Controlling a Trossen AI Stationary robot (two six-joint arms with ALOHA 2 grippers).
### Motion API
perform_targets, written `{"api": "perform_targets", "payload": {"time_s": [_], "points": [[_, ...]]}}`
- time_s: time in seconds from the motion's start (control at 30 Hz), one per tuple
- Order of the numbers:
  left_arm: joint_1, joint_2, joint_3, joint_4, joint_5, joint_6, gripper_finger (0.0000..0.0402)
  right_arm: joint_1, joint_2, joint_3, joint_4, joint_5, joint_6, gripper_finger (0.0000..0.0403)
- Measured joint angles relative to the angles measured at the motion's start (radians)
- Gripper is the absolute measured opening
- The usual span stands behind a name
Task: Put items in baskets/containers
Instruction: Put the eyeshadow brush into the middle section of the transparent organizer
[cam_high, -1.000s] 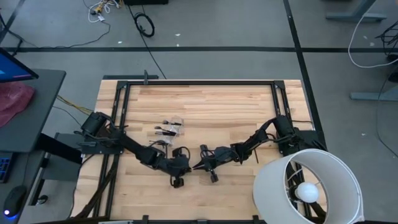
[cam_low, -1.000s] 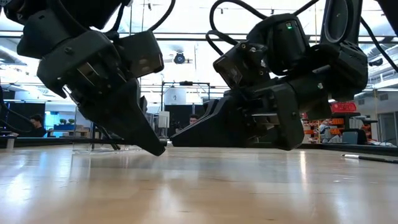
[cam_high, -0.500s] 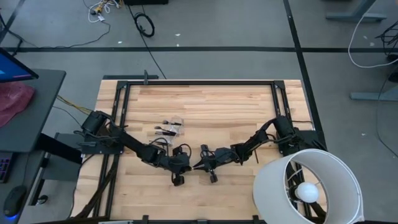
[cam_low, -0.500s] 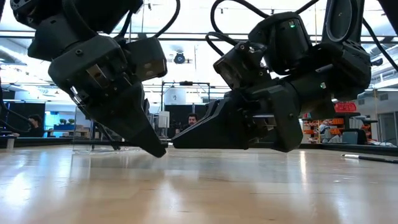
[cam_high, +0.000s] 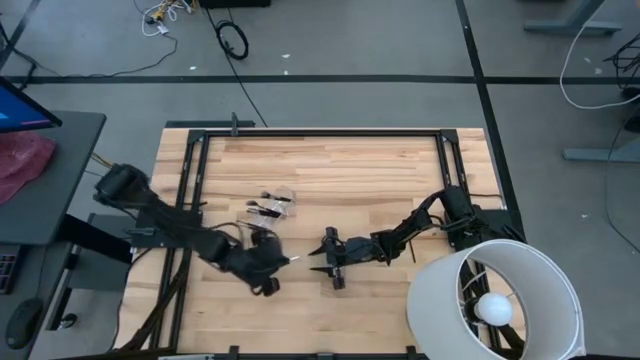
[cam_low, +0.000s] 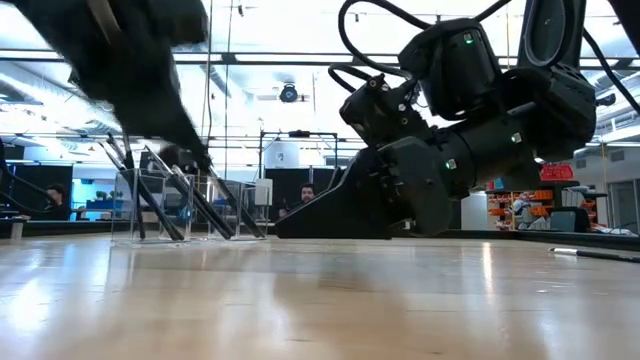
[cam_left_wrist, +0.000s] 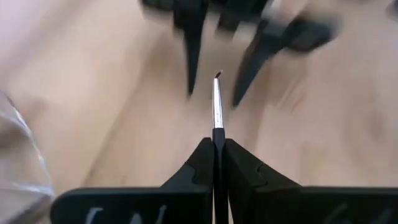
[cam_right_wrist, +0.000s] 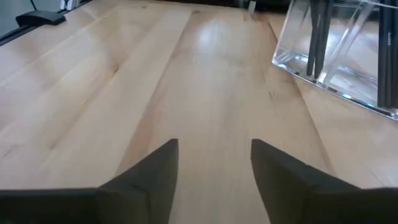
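Two arms low over the wooden table (cam_high: 330, 165), near its middle. Left end effector (cam_left_wrist: 216, 142) clenched on a single thin makeup brush (cam_left_wrist: 217, 106): the shaft stands straight out from between the fingertips, silver ferrule and small dark tip showing. From above, this end effector (cam_high: 272, 265) sits just in front of the clear container (cam_high: 273, 207). Right end effector (cam_high: 327, 268) close beside it on the right, lying near the tabletop, fingers (cam_right_wrist: 152, 169) spread apart with bare wood between them, nothing held. Container stands toward the table's middle-left; in the low view its transparent walls (cam_low: 185, 205) show several dark-handled brushes (cam_low: 215, 212) leaning inside. Right wrist view catches the same container (cam_right_wrist: 336, 59) with dark handles upright in it. Large white lamp shade (cam_high: 495, 297) at the table's front right corner, well apart.
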Motion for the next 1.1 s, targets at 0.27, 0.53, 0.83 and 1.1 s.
{"api": "perform_targets", "payload": {"time_s": [0.27,0.53,0.83,1.1], "points": [[-0.122,-0.233,0.0,-0.008,-0.495,0.226,0.0019,0.007,0.001,0.0,0.15,-0.001,-0.023,0.023],[-0.111,-0.206,-0.088,0.027,-0.784,0.191,0.0018,-0.099,-0.06,0.018,0.569,-0.003,0.072,0.0215],[-0.098,-0.144,-0.193,0.23,-0.887,0.191,0.002,-0.256,-0.072,0.281,0.136,-0.222,0.271,0.0195],[-0.103,-0.143,-0.191,0.271,-0.955,0.288,0.0021,-0.251,-0.072,0.386,0.022,-0.201,0.237,0.0166]]}}
